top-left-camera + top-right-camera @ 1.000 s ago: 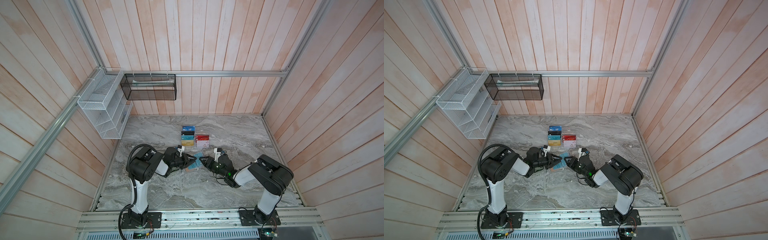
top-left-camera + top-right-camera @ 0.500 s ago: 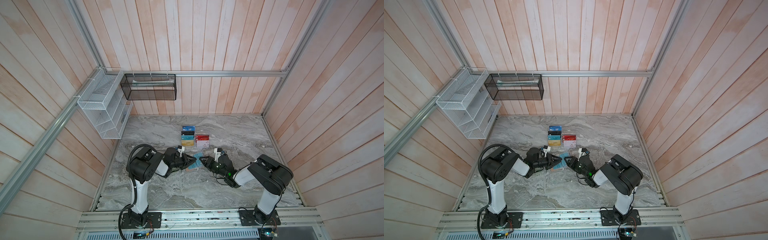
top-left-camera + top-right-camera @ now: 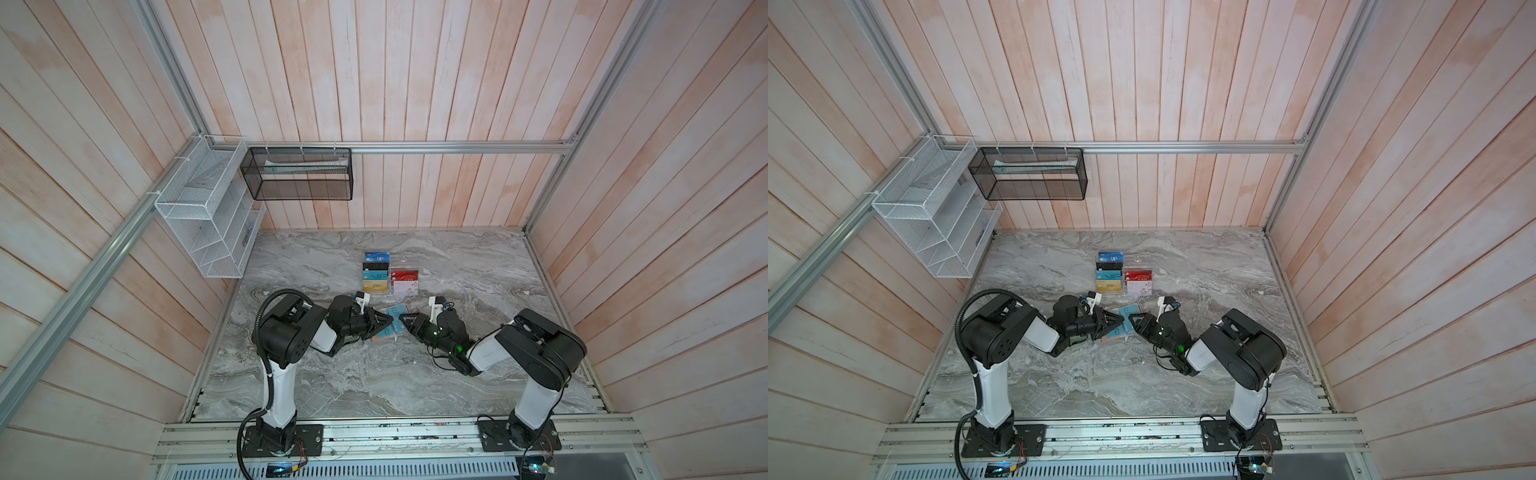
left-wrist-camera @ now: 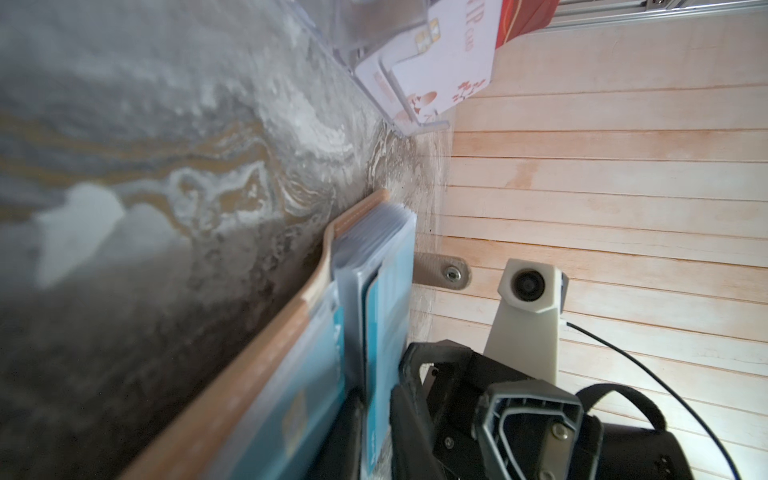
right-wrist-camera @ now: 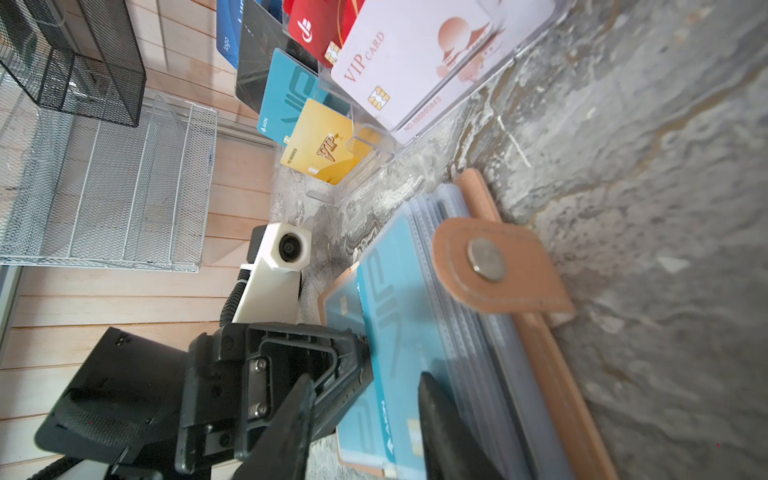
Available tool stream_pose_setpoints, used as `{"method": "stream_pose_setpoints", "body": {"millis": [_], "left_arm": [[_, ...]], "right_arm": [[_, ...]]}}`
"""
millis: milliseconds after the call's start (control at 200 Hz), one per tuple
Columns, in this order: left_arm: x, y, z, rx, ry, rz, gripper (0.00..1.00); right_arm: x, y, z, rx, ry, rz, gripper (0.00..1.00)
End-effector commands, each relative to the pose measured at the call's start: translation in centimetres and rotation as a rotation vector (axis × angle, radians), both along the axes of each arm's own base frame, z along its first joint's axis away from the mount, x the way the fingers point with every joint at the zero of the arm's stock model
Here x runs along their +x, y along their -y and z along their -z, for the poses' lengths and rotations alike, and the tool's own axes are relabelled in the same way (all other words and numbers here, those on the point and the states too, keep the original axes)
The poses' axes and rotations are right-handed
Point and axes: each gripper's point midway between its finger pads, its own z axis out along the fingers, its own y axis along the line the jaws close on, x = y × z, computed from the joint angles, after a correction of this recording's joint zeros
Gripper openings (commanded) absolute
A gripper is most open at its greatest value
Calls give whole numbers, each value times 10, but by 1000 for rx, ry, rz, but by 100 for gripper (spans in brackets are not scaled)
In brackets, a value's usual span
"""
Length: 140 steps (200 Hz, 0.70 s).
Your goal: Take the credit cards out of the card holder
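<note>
High on the wall, far to the left of the card holder (image 3: 397, 329), hangs a white wire rack (image 3: 203, 216) with a black mesh basket (image 3: 297, 174) beside it. On the grey marble table (image 3: 374, 382) the left gripper (image 3: 388, 323) reaches in from the left to the card holder, a tan booklet lying open with its clear sleeve pages facing up. Its fingers (image 4: 409, 399) are pinched narrowly on the edge of the top teal card (image 5: 386, 299).

Just right of the card holder, the right gripper (image 3: 405, 320) points at it. Its fingers (image 5: 440, 428) are spread apart over the pages and clasp nothing. Whether they touch the pages cannot be told. Behind the card holder stands a clear acrylic stand (image 3: 402, 262) filled with coloured cards.

In both top views the grippers sit nearly tip to tip and hide much of the booklet. Only the left wrist view shows one finger slipped under the card and one on top. The right wrist view shows the VIP lettering, a second teal card (image 5: 345, 307) sleeved below, and the tan snap strap (image 5: 494, 266) folded over the pages.
</note>
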Motion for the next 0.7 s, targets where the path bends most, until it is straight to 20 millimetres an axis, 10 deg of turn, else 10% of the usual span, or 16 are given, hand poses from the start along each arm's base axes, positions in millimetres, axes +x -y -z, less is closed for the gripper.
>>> {"method": "stream_pose_setpoints", "body": {"millis": [0,695], "left_arm": [[-5,8,-16,-28,57,31,16],[0,18,-22,-43,77,33,11]], "right_arm": [[-21,23,58,-140,-167,12,44],[-21,19,62,-136,-177,-13,43]]}}
